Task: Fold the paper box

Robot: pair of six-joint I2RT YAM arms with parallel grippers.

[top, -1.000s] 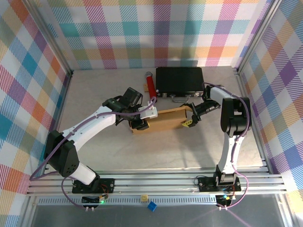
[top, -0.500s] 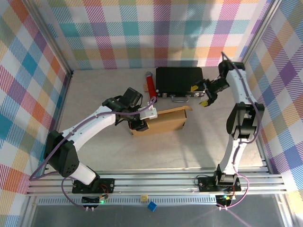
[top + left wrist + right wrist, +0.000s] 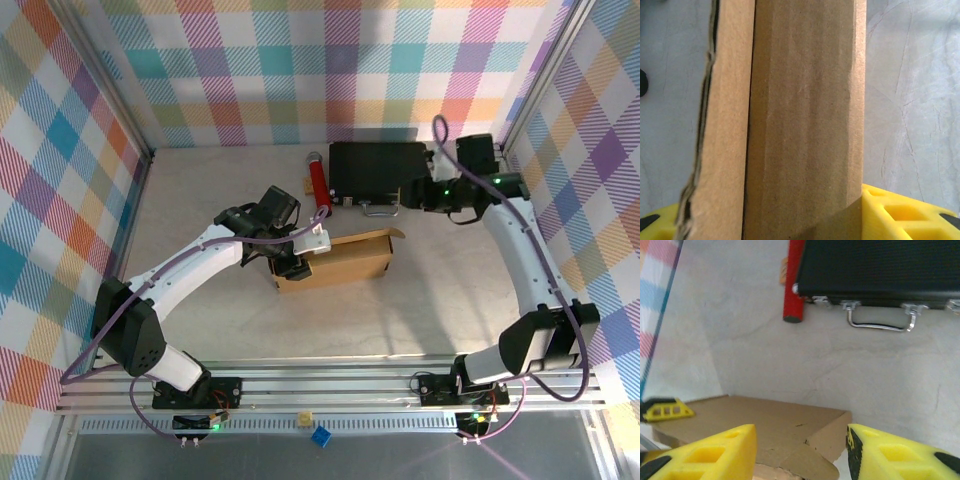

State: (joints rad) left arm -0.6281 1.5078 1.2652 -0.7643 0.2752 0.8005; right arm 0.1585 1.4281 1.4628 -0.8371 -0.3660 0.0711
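On the table (image 3: pixel 200 210), the black case (image 3: pixel 380 168) sits at 12 o'clock. The paper box (image 3: pixel 345 262) lies in the middle. The left claw (image 3: pixel 296 262) pinches the box's 9 o'clock wall, likely to stop it sliding. The right claw (image 3: pixel 412 196), at the box's 1 o'clock, is wide and empty. I can read no writing.

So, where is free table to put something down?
Free: the table left of the left arm, the strip between box and near rail, and right of the box. Crowded: between box and case, by the red tube and right gripper.
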